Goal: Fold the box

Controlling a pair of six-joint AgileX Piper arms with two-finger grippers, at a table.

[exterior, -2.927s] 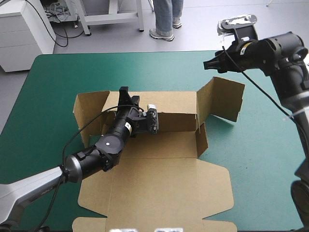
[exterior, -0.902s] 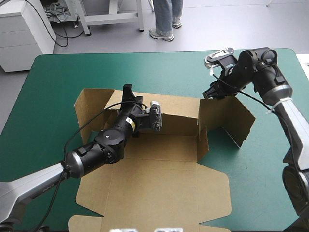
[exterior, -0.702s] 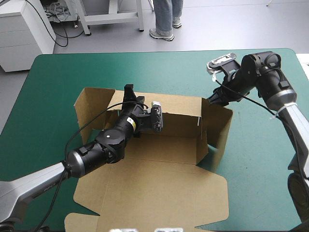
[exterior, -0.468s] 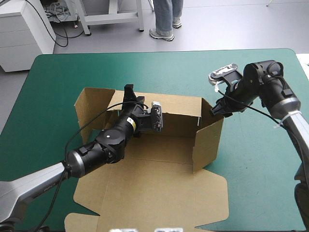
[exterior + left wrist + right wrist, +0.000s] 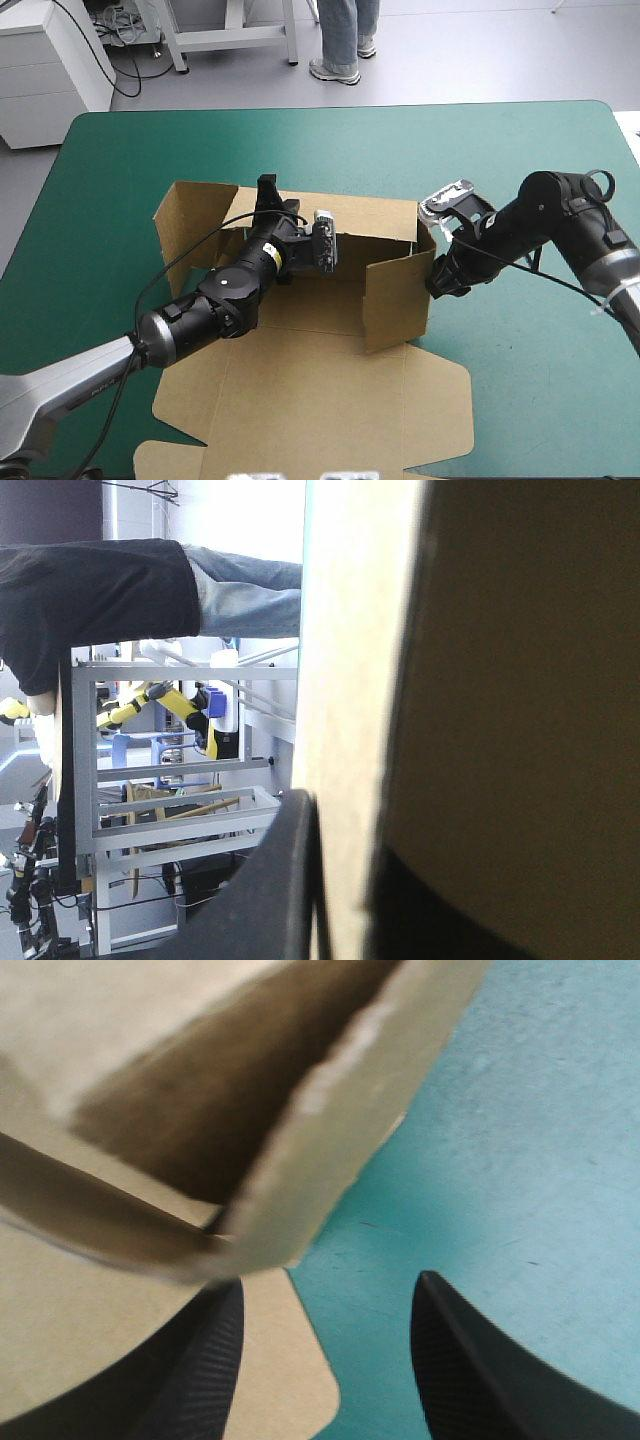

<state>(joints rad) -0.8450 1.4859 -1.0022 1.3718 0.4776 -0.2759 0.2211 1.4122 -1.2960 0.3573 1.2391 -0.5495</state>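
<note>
The brown box (image 5: 320, 400) lies in the middle of the teal-green table, its rear wall (image 5: 370, 215) raised. My left gripper (image 5: 266, 190) is shut on the top edge of that wall. In the left wrist view the board's edge (image 5: 350, 630) runs between the black fingers (image 5: 290, 880). The right side panel (image 5: 395, 290) stands upright, swung in across the box's right end. My right gripper (image 5: 437, 283) is open, just outside this panel and well above the table. The panel's corner (image 5: 290, 1180) sits just ahead of the gripper (image 5: 330, 1282), one finger (image 5: 190, 1360) over the board.
The left side panel (image 5: 185, 215) still splays outward at the box's left end. The lid part (image 5: 300, 440) lies flat toward the table's front edge. Bare teal-green cover (image 5: 540, 380) stretches to the right of the box and behind it.
My right gripper came down from the far right and moved toward the front, and the right side panel swung inward to stand upright. The left gripper kept its hold on the rear wall.
</note>
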